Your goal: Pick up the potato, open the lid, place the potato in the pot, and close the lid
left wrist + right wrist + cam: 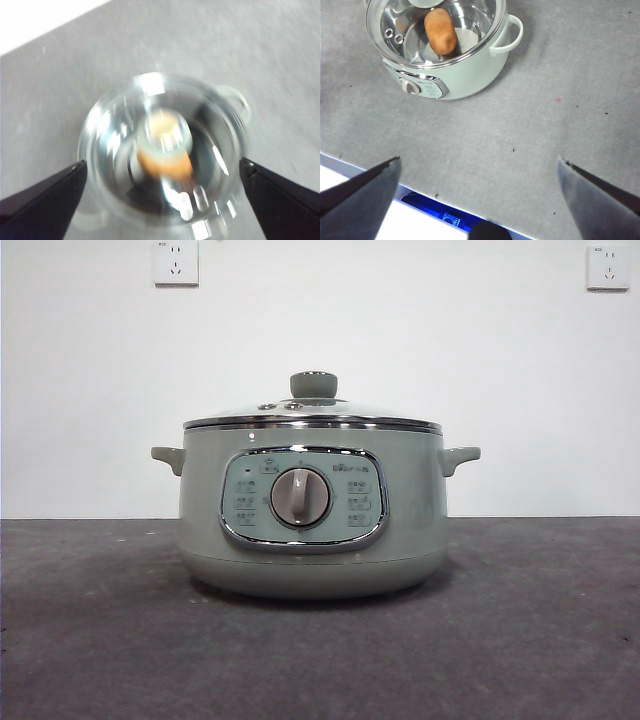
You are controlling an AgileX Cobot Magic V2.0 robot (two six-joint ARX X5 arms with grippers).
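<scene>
Lid (312,412) seated on pot (310,515), potato (440,31) inside, blurred left gripper (160,172) apparently above, right gripper (479,165) apart, both fingers released.

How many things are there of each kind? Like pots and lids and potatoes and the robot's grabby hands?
Pot: 1
Lid, sitting on the pot: 1
Potato, inside the pot under the glass: 1
Grippers, both open and holding nothing: 2, the left gripper and the right gripper
Wall sockets: 2
Total: 7
</scene>
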